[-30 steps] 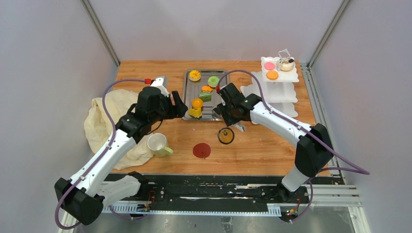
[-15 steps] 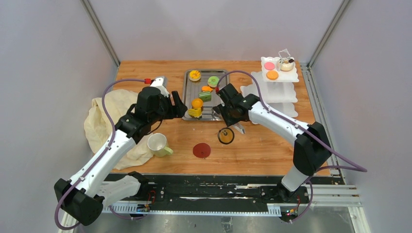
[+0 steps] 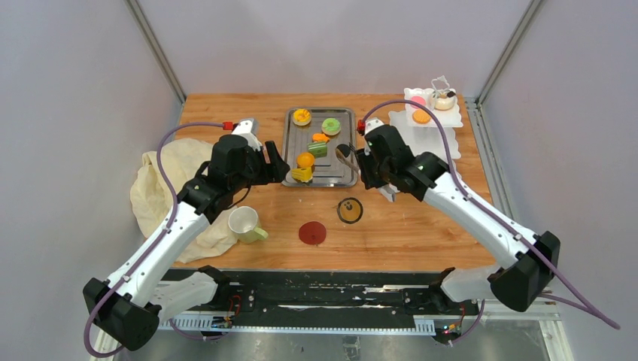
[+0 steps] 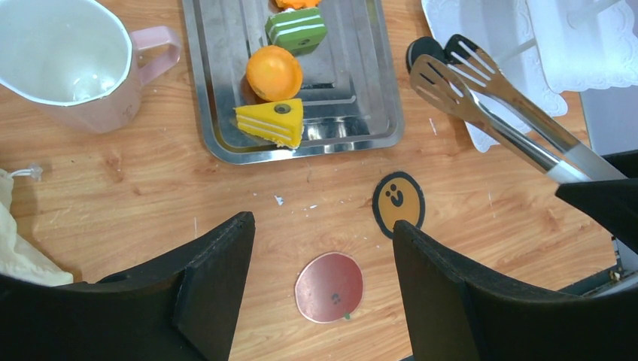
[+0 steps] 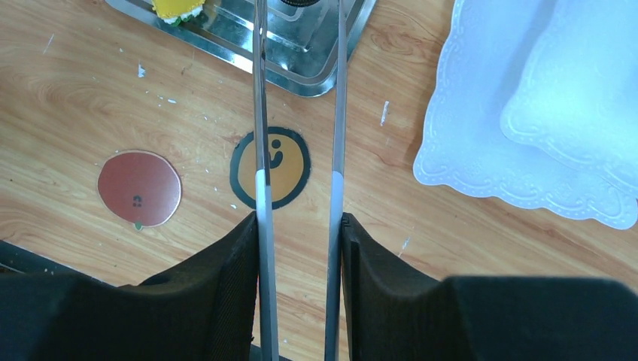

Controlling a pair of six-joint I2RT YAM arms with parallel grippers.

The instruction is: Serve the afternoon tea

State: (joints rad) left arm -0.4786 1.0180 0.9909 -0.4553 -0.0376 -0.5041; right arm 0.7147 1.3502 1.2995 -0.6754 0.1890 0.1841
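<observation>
So, coasters: red coaster (image 3: 311, 232) nearest the arms' bases, yellow smiley coaster (image 3: 348, 210) a little farther and to its right; both lie flat on the table (image 3: 391, 241), apart from each other.
Mug: pale mug (image 3: 244, 223) upright, left of the red coaster, beside the cream cloth (image 3: 162, 188).
Left gripper (image 4: 322, 224): jaws wide apart, nothing between them, hovering by the tray's near left corner.
Right gripper (image 5: 299, 226): clamped on the tongs' two arms from outside.
Tongs (image 4: 466, 83): arms slightly parted, a dark round piece between the slotted tips, raised at the tray's right edge.
Tray (image 3: 338, 169): holds yellow wedge (image 4: 272, 120), orange ball (image 4: 274, 72), green cake (image 4: 296, 28), with green donut (image 3: 331, 125) and orange tart (image 3: 302, 116) at the far end.
Stand (image 3: 432, 143): far right; pink disc (image 3: 417, 101) and second orange tart (image 3: 422, 116) on its top tier.
</observation>
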